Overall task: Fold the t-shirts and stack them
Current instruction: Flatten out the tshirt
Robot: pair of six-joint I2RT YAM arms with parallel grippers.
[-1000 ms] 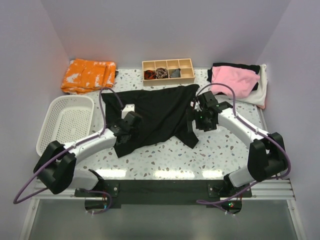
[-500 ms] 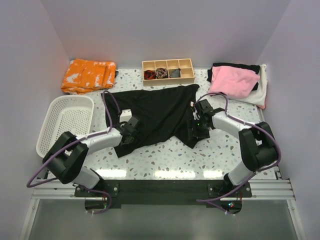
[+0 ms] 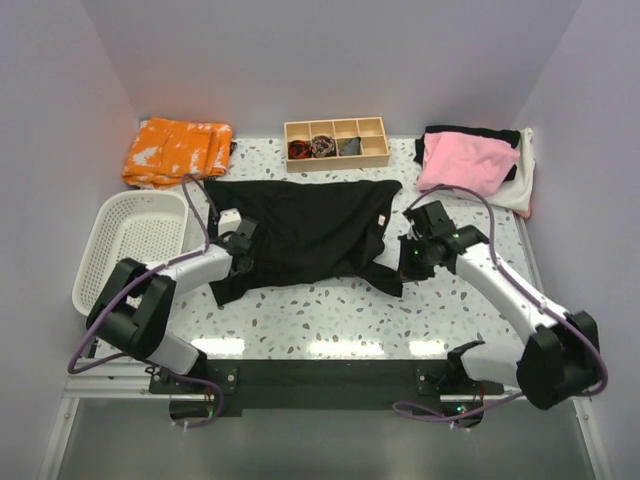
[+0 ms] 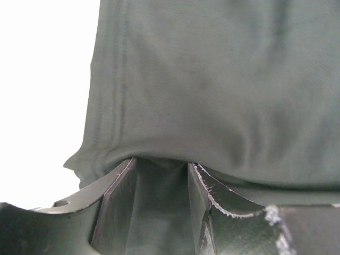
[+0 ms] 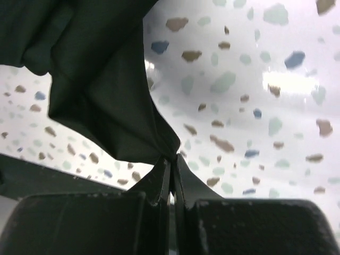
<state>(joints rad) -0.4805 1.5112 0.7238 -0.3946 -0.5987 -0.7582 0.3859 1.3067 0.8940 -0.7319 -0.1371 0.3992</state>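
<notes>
A large black t-shirt (image 3: 305,230) lies spread across the middle of the table, a small white label (image 3: 380,222) near its right side. My left gripper (image 3: 238,243) is at the shirt's left edge; in the left wrist view its fingers (image 4: 119,202) stand part way apart with the dark cloth (image 4: 223,95) bunched between and over the tips of the gripper (image 4: 162,162). My right gripper (image 3: 405,262) is shut on a pinch of the shirt's right edge (image 5: 106,90), the cloth hanging from the right gripper (image 5: 172,159) just above the speckled table (image 5: 255,79).
Pink (image 3: 468,160), black (image 3: 470,132) and white (image 3: 524,180) shirts are piled at the back right. An orange patterned cloth (image 3: 177,150) lies at the back left. A wooden compartment tray (image 3: 336,142) sits at the back centre. A white basket (image 3: 135,245) stands left.
My right gripper went from open to shut on the shirt's right edge and moved toward the front. My left gripper moved left with the cloth. The shirt now lies stretched wider.
</notes>
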